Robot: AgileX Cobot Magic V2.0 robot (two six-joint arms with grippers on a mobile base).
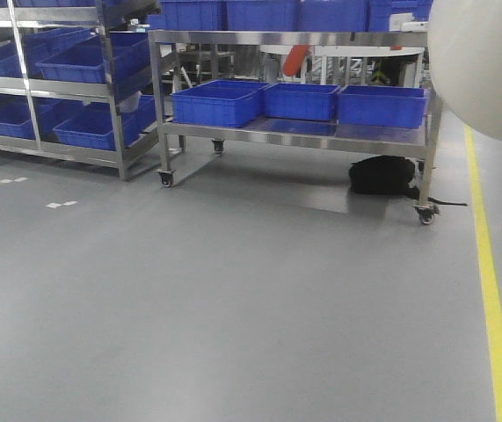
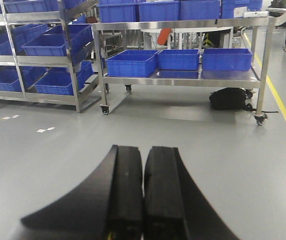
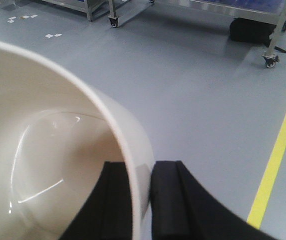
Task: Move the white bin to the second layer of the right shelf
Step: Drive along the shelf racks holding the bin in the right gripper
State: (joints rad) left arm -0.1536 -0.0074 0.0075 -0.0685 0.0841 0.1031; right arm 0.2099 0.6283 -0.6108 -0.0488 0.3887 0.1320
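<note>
Apparently plain white bin rim between right jaws.

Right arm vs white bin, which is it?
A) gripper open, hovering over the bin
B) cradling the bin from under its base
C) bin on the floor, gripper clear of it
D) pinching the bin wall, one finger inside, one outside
D: in the right wrist view the right gripper is clamped on the wall of the bin, with one finger inside the rim and the other outside.

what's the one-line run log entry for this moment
right gripper: shut on white bin wall | left gripper: shut, empty | bin held above floor
</note>
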